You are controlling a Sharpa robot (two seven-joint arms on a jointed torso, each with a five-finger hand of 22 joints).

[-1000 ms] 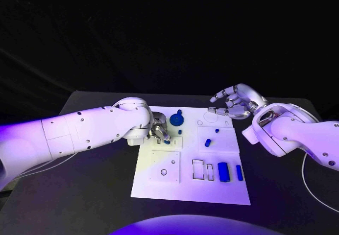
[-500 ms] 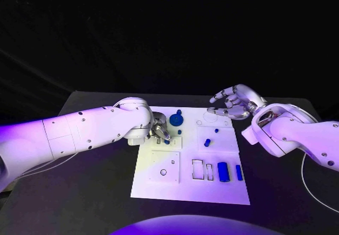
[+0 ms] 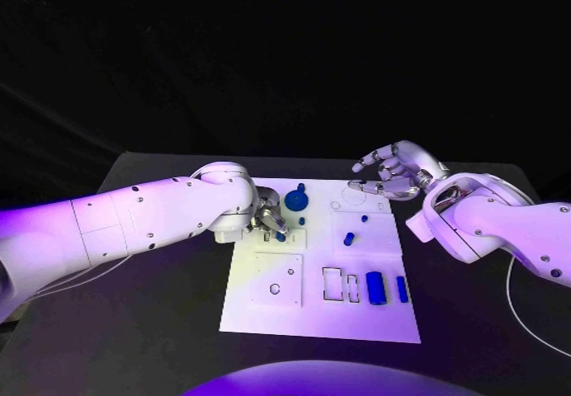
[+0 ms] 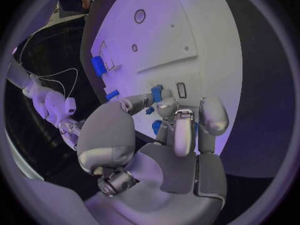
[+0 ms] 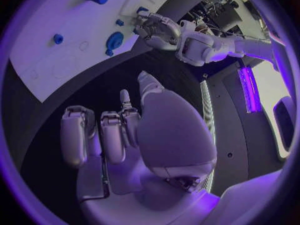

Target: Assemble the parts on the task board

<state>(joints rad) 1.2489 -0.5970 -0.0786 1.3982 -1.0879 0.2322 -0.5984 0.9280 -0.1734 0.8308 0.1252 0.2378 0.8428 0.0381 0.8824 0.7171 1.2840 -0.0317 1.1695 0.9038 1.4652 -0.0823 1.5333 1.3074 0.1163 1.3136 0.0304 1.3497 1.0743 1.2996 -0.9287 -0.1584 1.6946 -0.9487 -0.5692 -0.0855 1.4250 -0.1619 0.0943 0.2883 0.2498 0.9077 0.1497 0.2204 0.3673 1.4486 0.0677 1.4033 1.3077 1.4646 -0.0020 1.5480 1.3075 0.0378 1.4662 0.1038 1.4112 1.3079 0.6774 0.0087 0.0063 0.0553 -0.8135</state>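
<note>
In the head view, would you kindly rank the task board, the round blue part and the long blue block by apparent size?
1. task board
2. long blue block
3. round blue part, though these two look close.

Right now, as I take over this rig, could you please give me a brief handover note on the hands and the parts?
Left hand: fingertips pinching a small blue part at the task board, left side, by a slot.
Right hand: holding nothing, fingers loosely curled, above the board's far right corner.
Not yet seated: two blue bars near right.
Loose: blue round part at the far edge, blue pegs mid-board.
Left: place the pinched part, then the rest.
</note>
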